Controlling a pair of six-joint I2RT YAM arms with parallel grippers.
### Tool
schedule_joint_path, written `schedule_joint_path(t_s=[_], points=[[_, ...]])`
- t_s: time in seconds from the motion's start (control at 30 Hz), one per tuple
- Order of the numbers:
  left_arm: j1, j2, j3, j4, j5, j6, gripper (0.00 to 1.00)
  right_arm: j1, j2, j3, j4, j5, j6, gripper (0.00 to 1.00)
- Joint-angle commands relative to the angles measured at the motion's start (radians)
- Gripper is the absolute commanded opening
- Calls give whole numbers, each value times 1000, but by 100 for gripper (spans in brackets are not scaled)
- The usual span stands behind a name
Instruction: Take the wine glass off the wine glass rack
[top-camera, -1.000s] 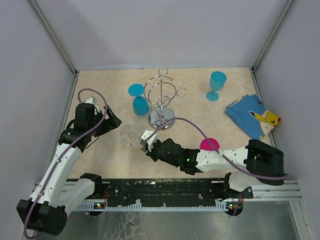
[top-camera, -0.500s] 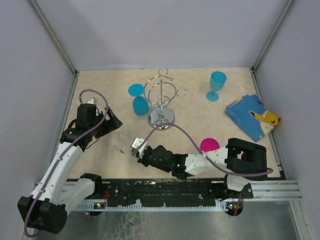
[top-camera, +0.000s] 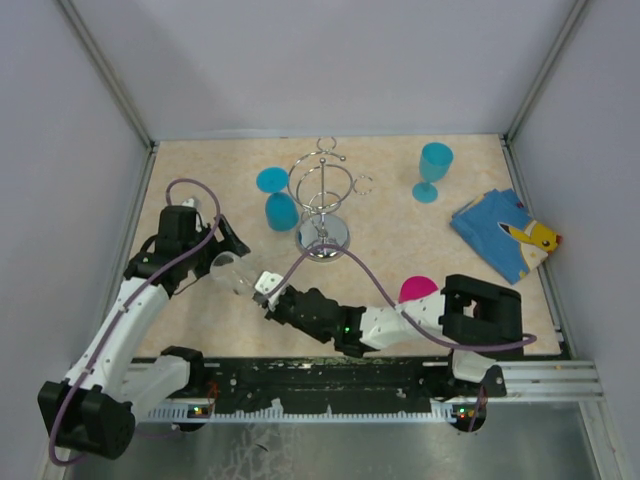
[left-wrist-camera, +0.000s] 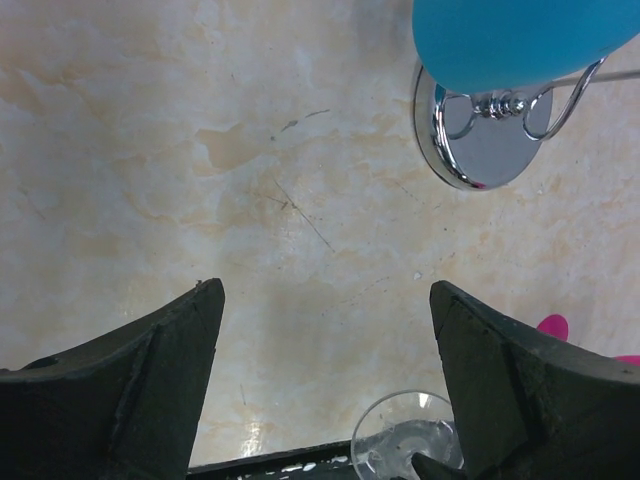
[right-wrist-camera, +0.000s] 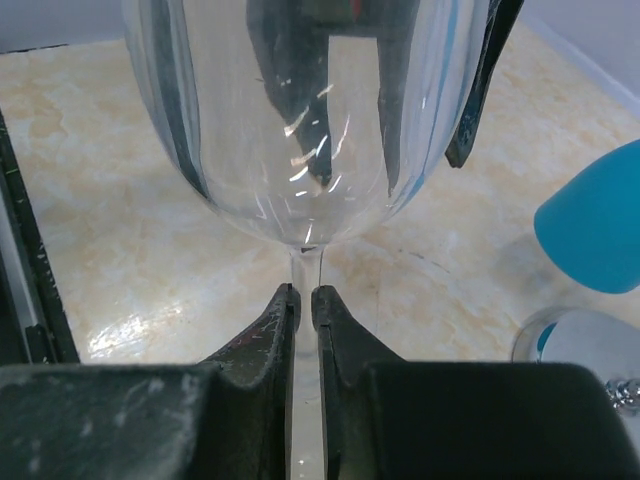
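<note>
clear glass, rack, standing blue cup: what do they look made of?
clear glass: transparent with sharp highlights; could be glass or clear plastic, can't tell.
rack: polished chromed metal, with a mirror-like base and thin wire arms.
blue cup: opaque turquoise with a dull sheen, probably plastic.

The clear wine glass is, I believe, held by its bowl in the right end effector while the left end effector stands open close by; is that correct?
Not quite. The right end effector is shut on the stem of the clear wine glass, just under the bowl, not on the bowl itself; the right wrist view shows this. The left end effector does stand open close by.
</note>
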Motion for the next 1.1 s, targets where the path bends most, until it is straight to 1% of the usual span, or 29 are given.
schedule_joint_path(t_s=[0.0, 0.07, 0.17, 0.4, 0.53, 0.7, 0.73, 0.83, 0.93, 1.07], points=[[2, -11, 23, -7, 51, -23, 89, 8, 57, 72, 152, 76, -35, 11], [0, -13, 19, -5, 68, -31, 88, 8, 85, 78, 175, 94, -35, 15], [-1, -19, 14, -6, 81, -37, 88, 7, 120, 96, 189, 107, -43, 17], [-3, -30, 18, -6, 92, -43, 88, -12, 165, 135, 182, 100, -23, 18], [-3, -29, 11, 3, 112, -53, 88, -24, 177, 143, 188, 93, -10, 22], [-4, -30, -13, 23, 140, -70, 88, -38, 208, 168, 176, 75, 9, 22], [-4, -31, -18, 27, 143, -73, 88, -40, 215, 175, 169, 72, 11, 20], [-4, -33, -24, 31, 142, -72, 88, -49, 235, 190, 169, 59, 38, 3], [-4, -34, -17, 32, 140, -70, 88, -60, 257, 181, 211, 51, 79, 0], [-4, -36, -17, 44, 136, -70, 88, -65, 285, 179, 247, 54, 109, 0]])
